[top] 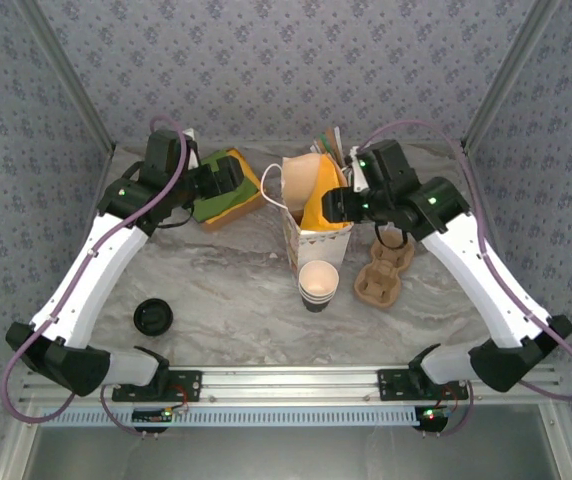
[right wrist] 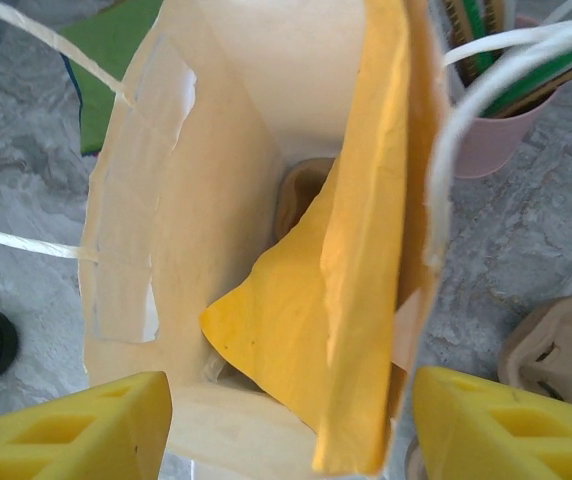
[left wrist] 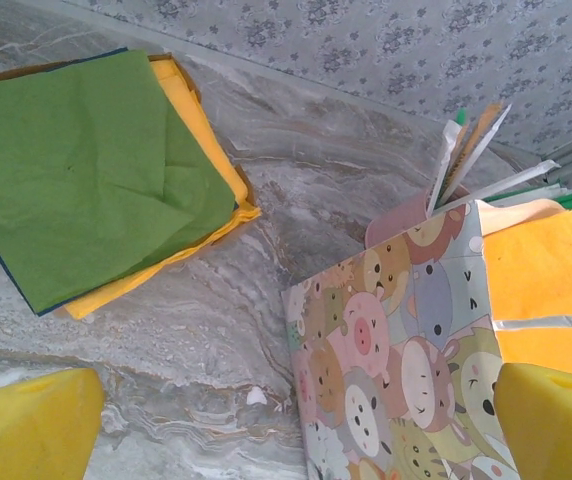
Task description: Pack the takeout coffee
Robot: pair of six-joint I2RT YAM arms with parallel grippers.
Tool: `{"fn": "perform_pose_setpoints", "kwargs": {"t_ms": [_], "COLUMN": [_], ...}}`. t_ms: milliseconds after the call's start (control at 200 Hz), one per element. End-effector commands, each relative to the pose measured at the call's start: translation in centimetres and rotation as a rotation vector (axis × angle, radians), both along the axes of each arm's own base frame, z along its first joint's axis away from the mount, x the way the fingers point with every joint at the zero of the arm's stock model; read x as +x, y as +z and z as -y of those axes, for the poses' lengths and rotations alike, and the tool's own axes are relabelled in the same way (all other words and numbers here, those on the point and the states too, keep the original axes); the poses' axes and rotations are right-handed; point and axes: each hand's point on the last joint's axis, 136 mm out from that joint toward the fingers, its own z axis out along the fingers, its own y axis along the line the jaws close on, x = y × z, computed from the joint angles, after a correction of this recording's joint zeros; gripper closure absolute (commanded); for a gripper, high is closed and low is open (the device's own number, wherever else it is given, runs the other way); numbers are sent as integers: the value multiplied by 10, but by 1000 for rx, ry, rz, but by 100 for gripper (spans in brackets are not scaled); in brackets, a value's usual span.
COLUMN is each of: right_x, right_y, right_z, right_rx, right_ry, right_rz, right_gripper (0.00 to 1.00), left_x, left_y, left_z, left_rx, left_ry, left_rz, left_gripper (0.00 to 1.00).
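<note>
The takeout coffee (top: pixel 318 283), a small cream-rimmed paper cup with dark rings, stands on the table just in front of the cartoon-print paper bag (top: pixel 306 235). My right gripper (top: pixel 332 206) hovers over the bag's open mouth (right wrist: pixel 216 150). It (right wrist: pixel 291 430) is partly closed, its yellow fingers (right wrist: pixel 76 425) either side of the bag's near rim and a yellow napkin (right wrist: pixel 346 300) that hangs inside. A brownish rounded shape (right wrist: pixel 301 190) lies at the bag's bottom. My left gripper (top: pixel 234 180) is open (left wrist: pixel 296 430) above the table beside the bag's printed wall (left wrist: pixel 416 350), holding nothing.
A stack of green and yellow napkins (left wrist: pixel 86 170) lies at the back left. A pink cup with straws (right wrist: pixel 501 140) stands behind the bag. A brown cardboard carrier (top: pixel 384 275) sits right of the coffee cup. A black lid (top: pixel 153 317) lies front left.
</note>
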Motion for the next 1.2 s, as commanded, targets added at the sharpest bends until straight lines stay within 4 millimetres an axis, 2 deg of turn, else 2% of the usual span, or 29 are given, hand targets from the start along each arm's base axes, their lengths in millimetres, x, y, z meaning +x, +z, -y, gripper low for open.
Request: {"fn": "perform_pose_setpoints", "kwargs": {"t_ms": [0,380,575,710,970,1194], "right_x": [2,8,9,11,9,13], "right_y": [1,-29,-34,-28,1,3], "right_z": [-2,-26,-66,-80,-69,-44], "right_rx": [-32,-72,-42,-56,-57,-120], "right_ry": [3,42,120,155,133,58], "right_rz": [1,-63,-81,-75,-17,3], "right_gripper": [34,33,33,32,30,25], "left_x": [1,-1,-3,-5,-7,-5], "left_y": [11,12,12,12,14,14], "left_z": [2,-7,-9,-12,-14,-14], "left_rx": [-29,-34,-44,-45,-50,-51], "left_ry": [-10,-1,6,11,17,16], "left_rz": [32,34,34,37,44,46], "left_gripper": [0,0,0,0,0,0]}}
